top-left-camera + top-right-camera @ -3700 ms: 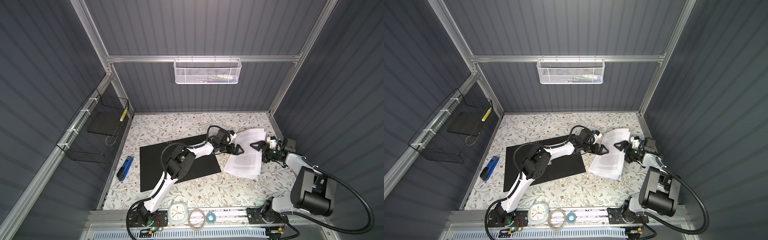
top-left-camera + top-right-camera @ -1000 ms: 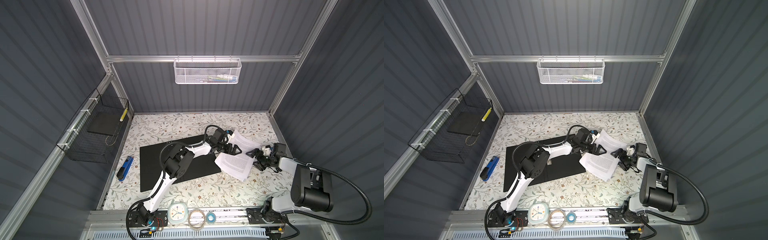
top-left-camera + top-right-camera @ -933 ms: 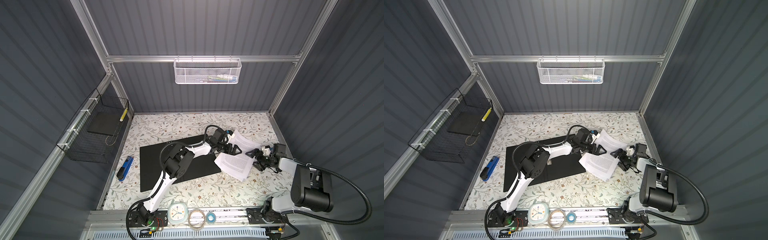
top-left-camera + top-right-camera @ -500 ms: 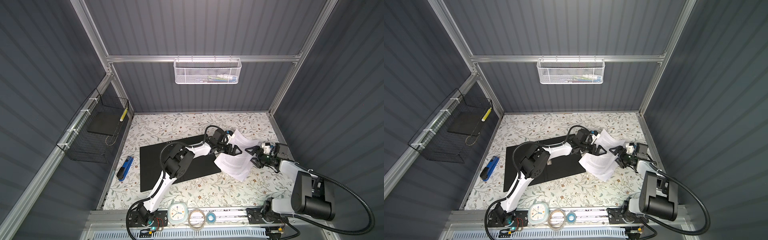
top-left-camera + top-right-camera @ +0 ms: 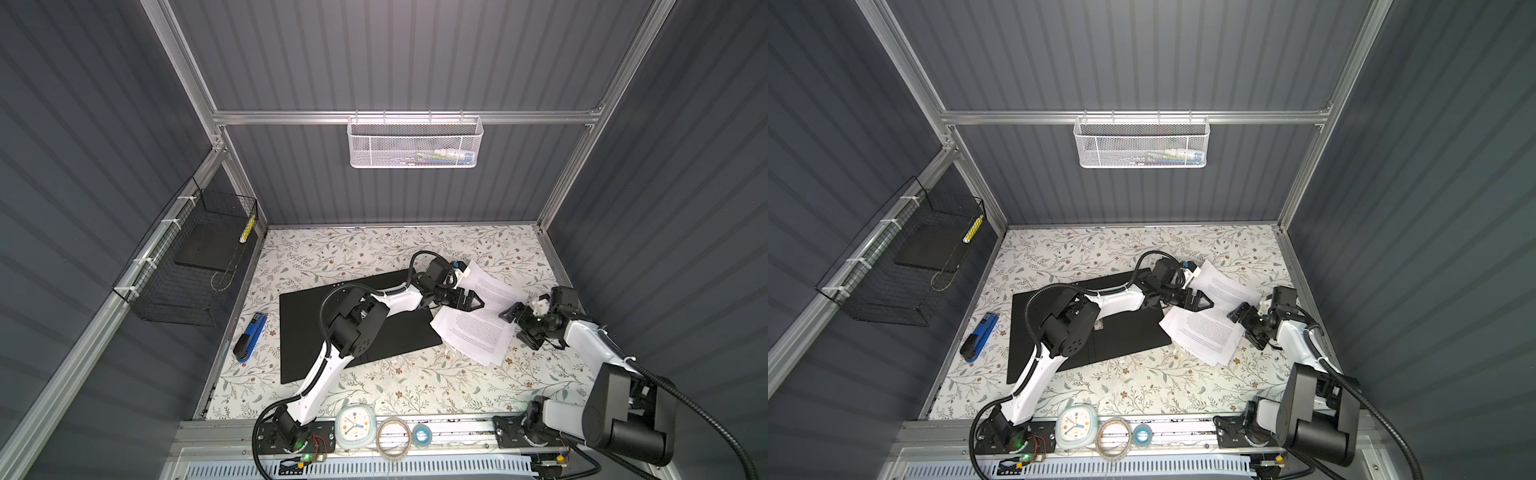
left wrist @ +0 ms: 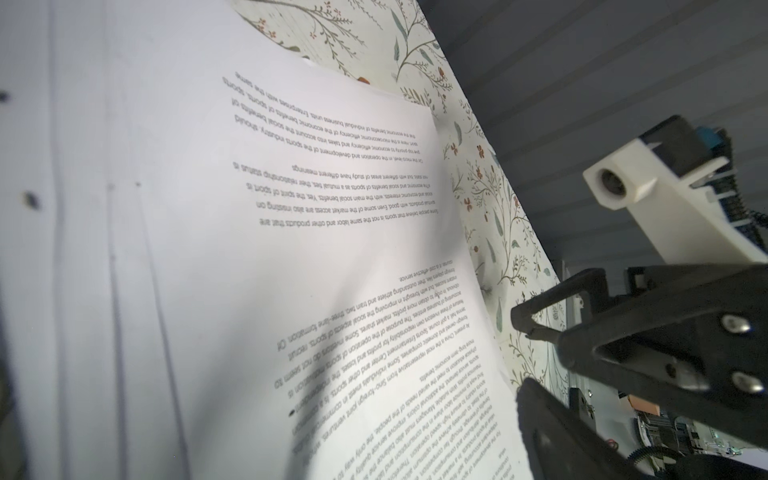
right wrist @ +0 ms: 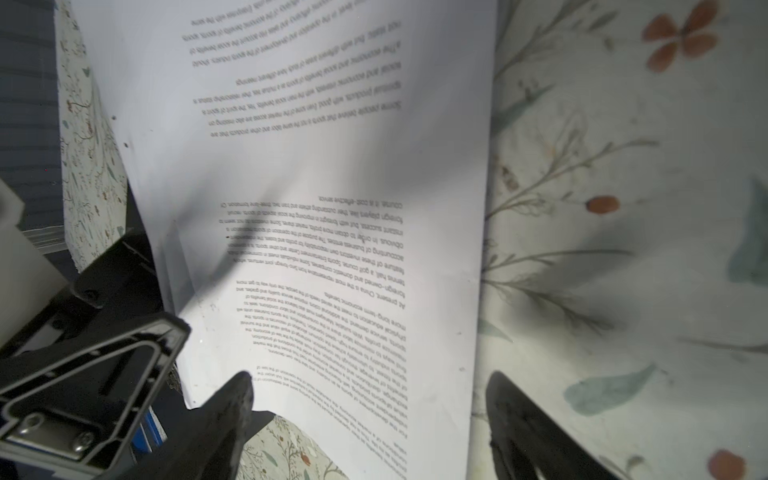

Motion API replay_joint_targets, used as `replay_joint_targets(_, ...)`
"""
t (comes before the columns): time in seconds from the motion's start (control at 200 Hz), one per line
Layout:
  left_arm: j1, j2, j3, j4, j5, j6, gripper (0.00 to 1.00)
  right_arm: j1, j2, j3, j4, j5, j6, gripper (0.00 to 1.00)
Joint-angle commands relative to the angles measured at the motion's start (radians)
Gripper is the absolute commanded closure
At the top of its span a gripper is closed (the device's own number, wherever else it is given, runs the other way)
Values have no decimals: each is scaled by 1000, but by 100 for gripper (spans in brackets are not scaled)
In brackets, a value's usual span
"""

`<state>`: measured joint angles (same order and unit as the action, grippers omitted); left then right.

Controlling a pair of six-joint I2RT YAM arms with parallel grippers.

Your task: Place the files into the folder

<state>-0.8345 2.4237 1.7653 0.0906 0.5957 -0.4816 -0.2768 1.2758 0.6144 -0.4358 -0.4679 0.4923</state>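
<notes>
Files [image 5: 478, 336], curled 0.5 s ago, lie flatter (right of centre). Left gripper [image 5: 471, 300] and right gripper [image 5: 514, 325] gape, released; only the right wrist view shows paper between fingertips [image 7: 237, 399].

I'm driving a robotics lab test cell here, not a real office. Dark grey ribbed wall panels [image 5: 395, 54] sit inside a bare aluminium extrusion frame [image 5: 291, 117] around a floral-print tabletop [image 5: 332, 253]. A white mesh basket [image 5: 414, 143] hangs on the back rail, and a black wire basket [image 5: 178, 291] is zip-tied to the side. Two white-and-black robot arms [image 5: 322, 374] are bolted to a slotted metal front rail [image 5: 457, 428].
</notes>
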Motion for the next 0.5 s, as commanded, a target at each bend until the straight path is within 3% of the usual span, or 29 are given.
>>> replay_joint_targets(0.0, 2, 81, -51, -233, -58, -1, 1, 1, 37, -27, 1, 10, 0, 13)
replay_joint_targets(0.195, 1, 83, -50, -232, -45, -2, 1, 1, 103, -40, 75, -16, 9, 13)
replay_joint_targets(0.27, 2, 80, -51, -233, -43, -6, 5, 1, 121, -51, 110, -31, 19, 13)
replay_joint_targets(0.495, 2, 53, -39, -264, -25, -11, 42, 1, 151, -74, 160, -44, 24, 14)
